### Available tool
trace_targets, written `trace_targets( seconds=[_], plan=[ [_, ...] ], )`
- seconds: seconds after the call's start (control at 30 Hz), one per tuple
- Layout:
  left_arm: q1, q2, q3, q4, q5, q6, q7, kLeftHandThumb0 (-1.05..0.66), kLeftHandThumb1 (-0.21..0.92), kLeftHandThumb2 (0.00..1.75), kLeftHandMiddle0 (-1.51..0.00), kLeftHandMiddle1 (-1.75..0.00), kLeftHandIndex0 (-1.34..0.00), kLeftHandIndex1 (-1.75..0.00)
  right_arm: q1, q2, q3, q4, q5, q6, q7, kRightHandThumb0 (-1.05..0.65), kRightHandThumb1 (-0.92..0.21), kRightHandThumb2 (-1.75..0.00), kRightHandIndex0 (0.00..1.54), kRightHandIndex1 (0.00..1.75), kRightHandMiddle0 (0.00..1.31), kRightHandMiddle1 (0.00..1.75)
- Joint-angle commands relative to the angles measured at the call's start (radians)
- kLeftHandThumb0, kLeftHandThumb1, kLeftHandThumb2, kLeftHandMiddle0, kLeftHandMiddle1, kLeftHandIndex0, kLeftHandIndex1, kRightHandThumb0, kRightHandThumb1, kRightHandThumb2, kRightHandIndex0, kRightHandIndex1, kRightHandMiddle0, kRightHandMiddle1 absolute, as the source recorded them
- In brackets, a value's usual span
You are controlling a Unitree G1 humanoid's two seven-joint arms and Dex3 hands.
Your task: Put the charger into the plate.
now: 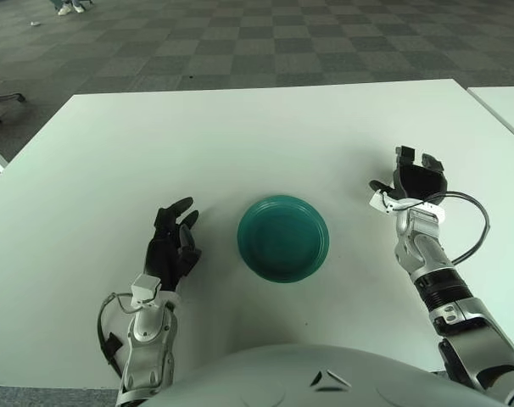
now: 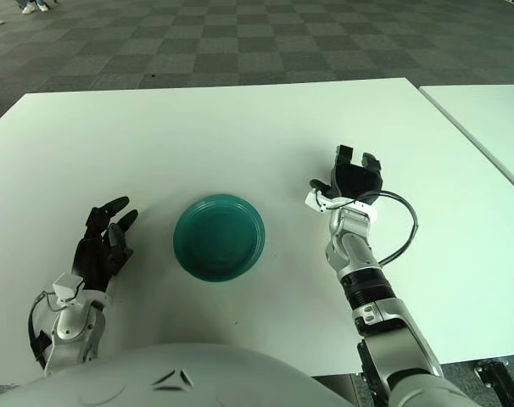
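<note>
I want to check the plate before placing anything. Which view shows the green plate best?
The left eye view: the green plate sits near the centre, whole and unobstructed. The right eye view shows it whole too, but further left.

Light: bright, even, diffuse
Shadows: soft, faint around plate [image 1: 282, 237]
Glare: mild on white counter [image 1: 240, 136]
Focus: sharp throughout

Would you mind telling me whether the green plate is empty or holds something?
Empty: the green plate shows only its bare teal inside, with nothing in it.
</note>
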Motion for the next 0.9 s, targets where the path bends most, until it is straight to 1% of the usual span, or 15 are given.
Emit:
trace_targets(
  seconds=[0.0,0.13,0.3,0.43,0.6,0.87],
  plan=[
    [0.001,0.008,0.006,0.016,0.005,0.013,0.003,-0.80,0.92,0.89,-0.31,-0.54,-0.22,-1.06,-0.006,-0.011,0.010,0.012,0.011,0.023,0.013,-1.05,-0.92,-0.65,0.29,0.02,0.00,0.57],
    [-0.003,0.006,0.008,0.016,0.002,0.020,0.006,-0.79,0.92,0.89,-0.30,-0.54,-0.21,-1.06,0.005,-0.003,0.009,0.011,0.014,0.070,0.017,-1.05,-0.92,-0.62,0.30,0.03,0.00,0.57],
    [-0.006,0.009,0.011,0.020,-0.001,0.022,0.003,-0.79,0.92,0.90,-0.30,-0.55,-0.20,-1.06,0.000,0.005,0.009,0.019,0.019,0.124,0.012,-1.05,-0.92,-0.57,0.30,0.03,0.00,0.55],
    [-0.007,0.011,0.013,0.021,-0.003,0.022,-0.002,-0.78,0.92,0.90,-0.29,-0.55,-0.20,-1.05,-0.006,0.006,0.010,0.026,0.026,0.158,0.019,-1.04,-0.92,-0.56,0.30,0.02,0.00,0.52],
    [-0.007,0.013,0.012,0.019,0.002,0.027,-0.001,-0.78,0.92,0.91,-0.29,-0.55,-0.19,-1.05,-0.024,0.002,0.000,0.069,0.056,0.174,0.028,-1.03,-0.92,-0.56,0.30,0.02,0.00,0.50],
    [-0.007,0.014,0.016,0.020,-0.006,0.029,-0.003,-0.78,0.92,0.92,-0.29,-0.55,-0.16,-1.03,-0.036,-0.002,-0.009,0.130,0.092,0.179,-0.017,-1.02,-0.92,-0.56,0.30,0.02,0.00,0.47]
  ],
)
